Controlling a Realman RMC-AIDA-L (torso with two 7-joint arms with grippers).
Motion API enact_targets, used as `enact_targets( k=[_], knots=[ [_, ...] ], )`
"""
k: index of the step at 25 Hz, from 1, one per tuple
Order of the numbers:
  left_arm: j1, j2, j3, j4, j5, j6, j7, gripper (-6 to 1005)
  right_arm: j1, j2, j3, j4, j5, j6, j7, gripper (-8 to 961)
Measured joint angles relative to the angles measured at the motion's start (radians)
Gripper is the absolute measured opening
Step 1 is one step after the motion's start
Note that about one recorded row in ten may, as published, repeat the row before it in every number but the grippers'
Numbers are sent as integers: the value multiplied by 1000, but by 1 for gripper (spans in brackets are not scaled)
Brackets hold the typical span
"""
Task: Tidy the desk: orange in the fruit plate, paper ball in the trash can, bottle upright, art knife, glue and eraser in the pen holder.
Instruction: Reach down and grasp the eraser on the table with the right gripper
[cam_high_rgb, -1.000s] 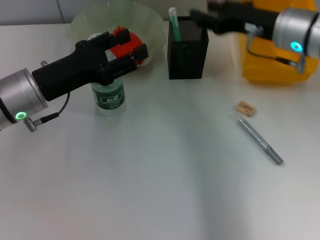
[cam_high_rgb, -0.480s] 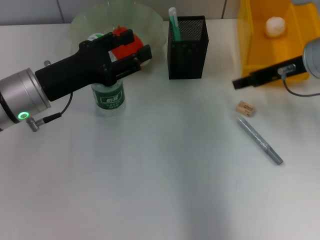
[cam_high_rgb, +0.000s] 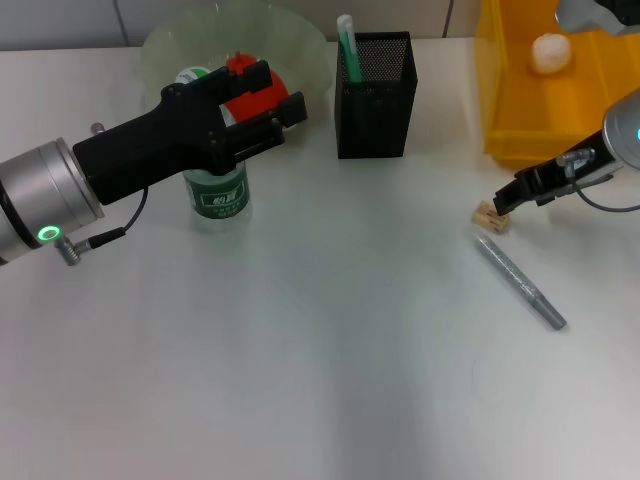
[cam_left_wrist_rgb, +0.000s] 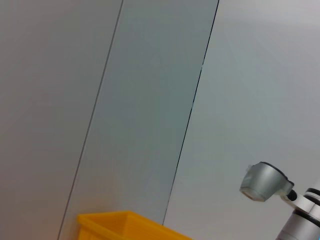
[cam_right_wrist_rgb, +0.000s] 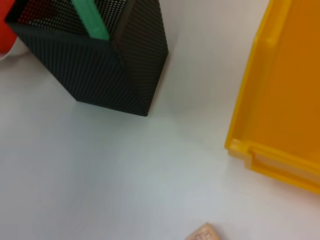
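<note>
Reaching right gripper, finger state unclear, at eraser right of frame; off-centre contact could flick it away. Left gripper parted over bottle.

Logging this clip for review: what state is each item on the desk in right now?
bottle: upright.
orange: in the fruit plate.
paper ball: in the trash can.
eraser: on the desk, right tool at it.
pen holder: upright, green-topped item inside.
left tool: above the bottle.
</note>
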Motion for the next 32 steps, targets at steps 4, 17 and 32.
enact_targets(
  k=[4, 17, 32],
  knots=[
    [0, 0, 0, 0, 1, 1, 0, 683, 28, 1, -3, 43, -6, 21, -3, 538],
    [5, 0, 0, 0, 3, 3, -4, 683, 114, 2, -62, 198, -9, 96, -10, 521],
    [10, 0, 0, 0, 2, 3, -3, 683, 145, 2, -94, 258, -16, 137, -12, 471]
  ],
)
